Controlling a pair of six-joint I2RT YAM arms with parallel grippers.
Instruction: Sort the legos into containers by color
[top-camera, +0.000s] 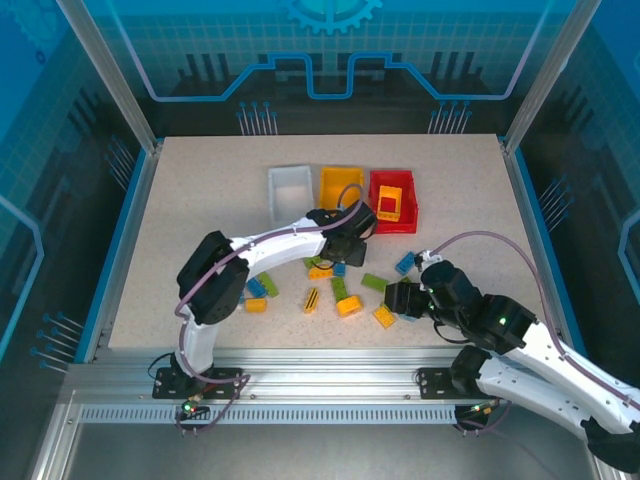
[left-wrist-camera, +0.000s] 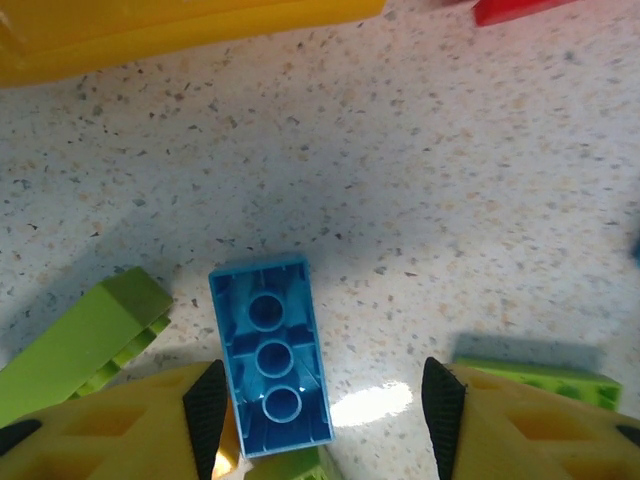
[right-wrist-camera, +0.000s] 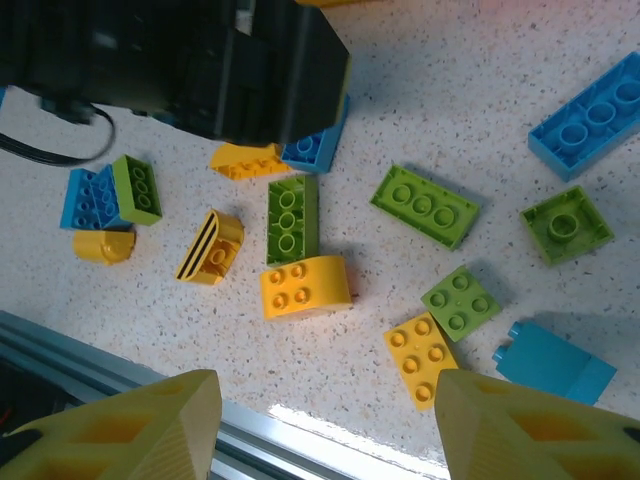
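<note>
Legos in blue, green and yellow-orange lie scattered on the speckled table between the two arms. My left gripper (left-wrist-camera: 324, 408) is open low over the table, and an upside-down blue lego (left-wrist-camera: 270, 355) lies between its pads, close to the left pad (left-wrist-camera: 205, 410) and well apart from the right one. From above, that gripper (top-camera: 338, 258) sits just in front of the yellow-orange container (top-camera: 340, 185). My right gripper (right-wrist-camera: 322, 400) is open with bare table between its fingers. A curved yellow lego (right-wrist-camera: 305, 285) and a flat yellow lego (right-wrist-camera: 425, 357) lie just beyond it.
The white container (top-camera: 290, 190) and the red container (top-camera: 392, 225), which holds a yellow-orange brick (top-camera: 390, 205), stand in a row at the back. Green bricks (left-wrist-camera: 75, 345) flank the left gripper. The metal rail (right-wrist-camera: 100, 360) of the table's front edge lies in front of the right gripper.
</note>
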